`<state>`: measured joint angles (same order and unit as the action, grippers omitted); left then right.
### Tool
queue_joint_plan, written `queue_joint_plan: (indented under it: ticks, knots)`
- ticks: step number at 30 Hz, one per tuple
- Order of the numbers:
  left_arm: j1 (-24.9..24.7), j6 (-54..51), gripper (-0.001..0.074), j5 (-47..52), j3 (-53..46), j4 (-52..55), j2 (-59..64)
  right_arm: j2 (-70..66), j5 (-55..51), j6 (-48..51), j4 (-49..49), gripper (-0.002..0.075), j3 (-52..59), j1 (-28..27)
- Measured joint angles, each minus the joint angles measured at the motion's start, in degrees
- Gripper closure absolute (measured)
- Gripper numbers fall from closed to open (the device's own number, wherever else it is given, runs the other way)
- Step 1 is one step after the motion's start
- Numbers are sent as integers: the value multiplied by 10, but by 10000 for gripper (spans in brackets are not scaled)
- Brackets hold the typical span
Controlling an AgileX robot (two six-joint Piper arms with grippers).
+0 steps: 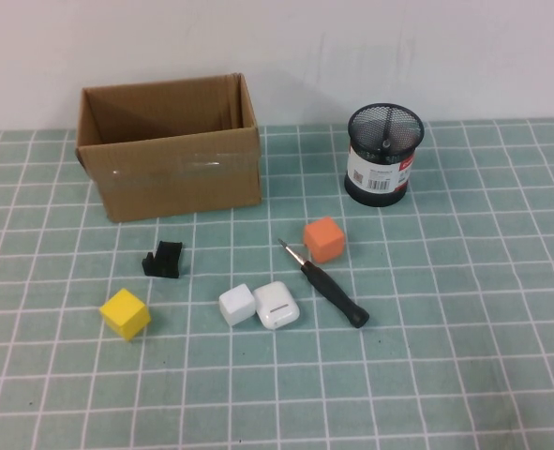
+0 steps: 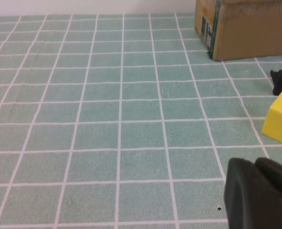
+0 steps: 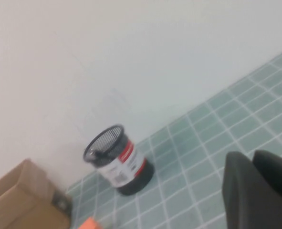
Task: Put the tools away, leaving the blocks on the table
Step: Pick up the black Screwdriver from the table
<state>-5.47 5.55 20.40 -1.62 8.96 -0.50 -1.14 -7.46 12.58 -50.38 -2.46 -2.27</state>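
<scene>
The black-handled screwdriver point(image 1: 328, 288) lies on the green tiled table point(image 1: 464, 309), its tip pointing toward the back. The orange cube point(image 1: 323, 239) sits just beside its tip. A white cube point(image 1: 236, 304) and a white rounded block point(image 1: 276, 305) touch each other left of the handle. The yellow cube point(image 1: 126, 312) sits front left and also shows in the left wrist view point(image 2: 281, 119). Scissors and rod tool are not in view. My left gripper point(image 2: 260, 195) is shut, low over bare tiles left of the yellow cube. My right gripper point(image 3: 257, 191) is shut, raised at the right.
An open cardboard box point(image 1: 169, 145) stands at the back left. A black mesh cup point(image 1: 382, 153) stands at the back right, and also shows in the right wrist view point(image 3: 119, 160). A small black bracket piece point(image 1: 164, 259) lies in front of the box. Neither arm shows in the high view.
</scene>
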Motion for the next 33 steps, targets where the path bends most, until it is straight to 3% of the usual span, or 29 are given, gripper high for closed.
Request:
queue_joint_plan:
  ticks: [3,8,15,27,31,33]
  knots:
    - [0,0,735,0,0,0,0,-93,-82,-1,15,728,-65,0]
    - [0,0,735,0,0,0,0,-317,-267,-7,125,728,-211,0]
    - [0,0,735,1,0,0,0,-578,-391,0,220,728,-387,11]
    - [0,0,735,1,0,0,0,-869,-428,-87,409,728,-685,258]
    - [0,0,735,1,0,0,0,-948,-466,-86,456,719,-786,315]
    - [0,0,735,1,0,0,0,-986,-493,-86,473,672,-834,332]
